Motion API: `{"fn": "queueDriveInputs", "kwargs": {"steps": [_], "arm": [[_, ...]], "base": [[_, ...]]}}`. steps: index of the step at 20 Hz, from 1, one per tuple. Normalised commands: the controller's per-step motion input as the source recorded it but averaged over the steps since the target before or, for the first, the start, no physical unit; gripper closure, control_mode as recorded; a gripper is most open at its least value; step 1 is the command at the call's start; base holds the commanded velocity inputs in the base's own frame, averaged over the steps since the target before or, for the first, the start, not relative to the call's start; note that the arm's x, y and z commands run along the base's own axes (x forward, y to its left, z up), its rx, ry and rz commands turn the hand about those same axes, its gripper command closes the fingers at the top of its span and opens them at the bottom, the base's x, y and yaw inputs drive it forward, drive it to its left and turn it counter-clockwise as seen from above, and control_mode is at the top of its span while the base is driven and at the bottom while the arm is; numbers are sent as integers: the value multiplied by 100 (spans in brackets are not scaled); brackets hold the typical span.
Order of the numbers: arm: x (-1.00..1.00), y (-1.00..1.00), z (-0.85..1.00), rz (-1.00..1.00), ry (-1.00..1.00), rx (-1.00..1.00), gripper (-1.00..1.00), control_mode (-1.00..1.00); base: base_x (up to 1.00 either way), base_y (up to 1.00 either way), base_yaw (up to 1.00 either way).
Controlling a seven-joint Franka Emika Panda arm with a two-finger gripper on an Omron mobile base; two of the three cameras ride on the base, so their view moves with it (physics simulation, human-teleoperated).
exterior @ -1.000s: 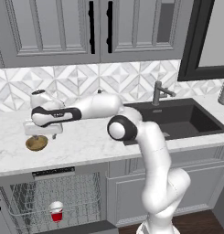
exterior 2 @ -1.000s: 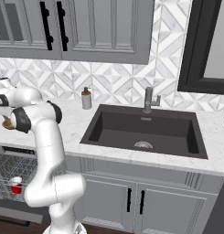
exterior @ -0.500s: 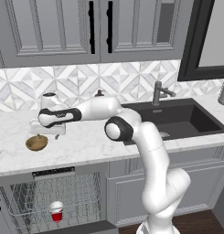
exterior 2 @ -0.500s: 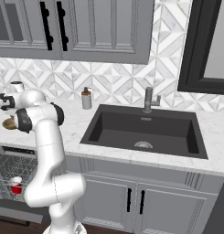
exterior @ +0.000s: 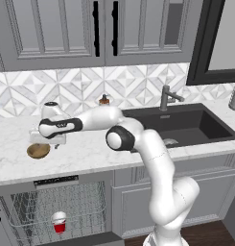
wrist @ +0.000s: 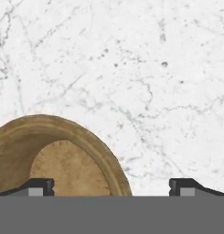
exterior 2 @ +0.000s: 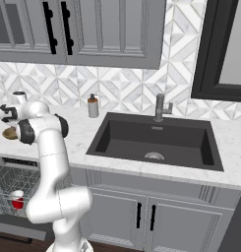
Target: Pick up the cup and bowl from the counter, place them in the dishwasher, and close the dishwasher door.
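The tan wooden bowl (exterior: 38, 151) sits on the white marble counter (exterior: 90, 153) at the left, also visible as bowl (exterior 2: 9, 133) and bowl (wrist: 54, 155). My gripper (exterior: 46, 141) hangs just above the bowl's right rim, pointing down. In the hand view the gripper (wrist: 112, 187) is open, with one fingertip over the bowl's inside and the other over bare counter. The red cup (exterior: 59, 222) stands in the dishwasher's wire rack (exterior: 23, 211); the cup (exterior 2: 16, 199) shows there too. The dishwasher door is down, showing a dark edge (exterior: 85, 239).
A soap bottle (exterior: 104, 100) stands by the backsplash behind my arm. The dark sink (exterior: 186, 125) and faucet (exterior: 167, 97) lie to the right. Grey cabinets with black handles hang above; the counter's front edge runs just before the bowl.
The hand has come down toward the counter and settled closer over the bowl. The jaws have stayed open; bowl and cup have not moved.
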Motion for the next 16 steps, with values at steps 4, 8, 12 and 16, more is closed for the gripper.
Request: {"fn": "queueDriveInputs", "kwargs": {"steps": [4,8,12,16], "arm": [[1,11,-33,2,0,0,-100,-100],[0,0,-27,1,1,-1,-100,-100],[0,0,-4,0,1,0,100,-100],[0,3,-3,0,0,0,100,-100]], "base": [[0,0,0],[0,0,0],[0,0,0],[0,0,0]]}}
